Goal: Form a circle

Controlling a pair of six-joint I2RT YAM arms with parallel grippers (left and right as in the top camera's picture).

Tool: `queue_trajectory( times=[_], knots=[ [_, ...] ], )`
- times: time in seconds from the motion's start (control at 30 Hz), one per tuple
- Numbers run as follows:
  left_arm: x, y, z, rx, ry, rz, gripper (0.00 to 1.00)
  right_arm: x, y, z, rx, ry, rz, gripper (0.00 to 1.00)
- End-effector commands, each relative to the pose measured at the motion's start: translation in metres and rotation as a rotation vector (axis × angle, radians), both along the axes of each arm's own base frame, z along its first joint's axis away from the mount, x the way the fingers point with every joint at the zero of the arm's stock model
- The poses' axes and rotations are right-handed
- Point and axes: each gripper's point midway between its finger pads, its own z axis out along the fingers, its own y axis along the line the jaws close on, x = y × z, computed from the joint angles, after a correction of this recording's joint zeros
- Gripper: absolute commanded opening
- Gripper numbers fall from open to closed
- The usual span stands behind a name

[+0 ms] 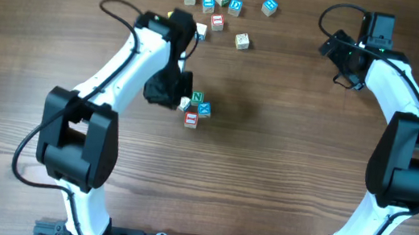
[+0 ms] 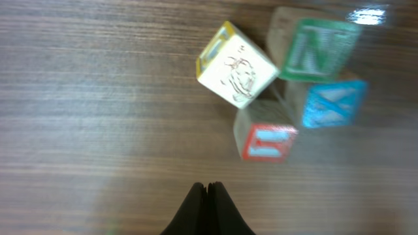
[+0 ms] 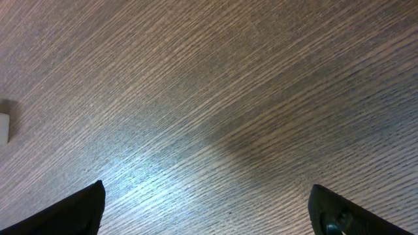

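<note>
1. Overhead view: bright, even light; only soft shadows on the table (image 1: pixel 282 184).
2. Left wrist view: the circle (image 2: pixel 261 117) is blurred; white glare at far right.
3. Right wrist view: sharp grain, pale sheen near left.

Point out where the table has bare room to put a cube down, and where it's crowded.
Bare wood: the wide stretch between the cube cluster and the right arm; the near strip between both arm bases. Crowded: the loose scatter at the far edge, and around the cluster, where the shut left gripper sits.

Dark wood-grain table (image 1: pixel 282 184), glossy glare
</note>
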Motion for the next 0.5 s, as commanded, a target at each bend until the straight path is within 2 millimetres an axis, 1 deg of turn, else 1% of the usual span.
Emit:
queue_trajectory(
  times=[0.0, 0.07, 0.17, 0.27, 0.47],
  knots=[
    [0.007, 0.017, -0.014, 0.057, -0.033, 0.074, 0.04, -0.002, -0.001, -0.01, -0.014, 0.02, 0.007, 1.0],
    [0.017, 0.02, -0.015, 0.057, -0.068, 0.085, 0.04, -0.002, -0.001, -0.01, -0.014, 0.02, 0.008, 1.0],
    [0.023, 0.018, -0.017, 0.046, -0.096, 0.086, 0.04, -0.002, -0.001, -0.01, -0.014, 0.02, 0.008, 1.0],
    [0.023, 0.017, -0.023, 0.045, -0.101, 0.084, 0.05, -0.002, -0.001, -0.01, -0.014, 0.02, 0.008, 1.0],
    [0.014, 0.02, -0.034, 0.053, -0.078, 0.084, 0.06, -0.002, -0.001, -0.01, -0.014, 0.02, 0.008, 1.0]
  ],
)
